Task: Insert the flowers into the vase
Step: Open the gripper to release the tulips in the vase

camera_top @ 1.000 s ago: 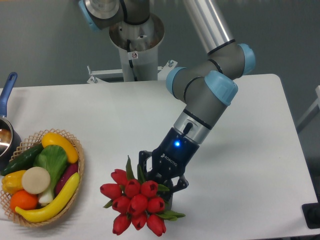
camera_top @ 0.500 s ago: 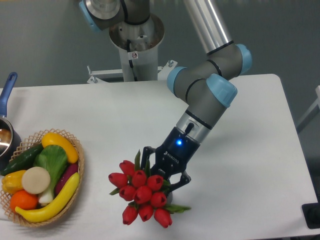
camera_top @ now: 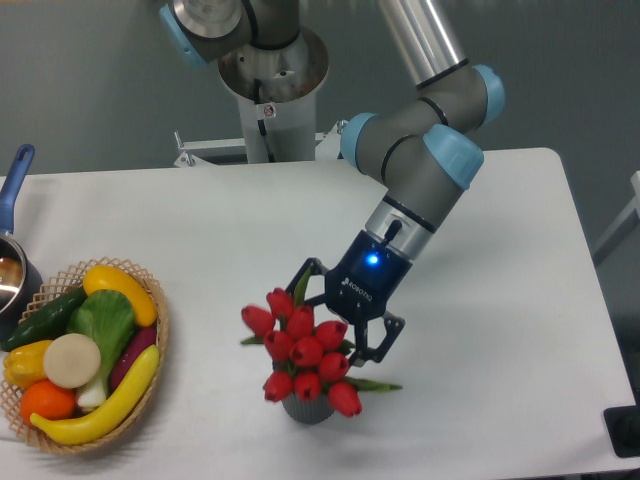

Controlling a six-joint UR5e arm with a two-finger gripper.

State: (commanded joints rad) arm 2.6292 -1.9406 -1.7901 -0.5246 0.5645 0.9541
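The red flowers [camera_top: 305,350] are standing in the small grey vase [camera_top: 308,408]. The vase sits on the white surface [camera_top: 500,300], near the front edge and about in the middle. Only the bottom part of the vase shows, because the bunch is wider than the vase and covers its top. A few green leaves poke out at the sides of the bunch.

The pincer [camera_top: 340,325] is just behind the flowers and a little above them. Its two black fingers are spread wide apart. One finger [camera_top: 306,274] is up near the top of the bunch and the other finger is down at the right side of the bunch. The fingers sit close around the flowers, but they do not squeeze them. The pincer is not holding anything. A small blue light glows on the dark wrist above it.

The grey and blue arm [camera_top: 425,170] comes down from the top of the picture.

On the left side of the surface is a woven basket [camera_top: 158,330] full of toy vegetables and fruit. A pot with a blue handle [camera_top: 14,175] is at the far left edge.
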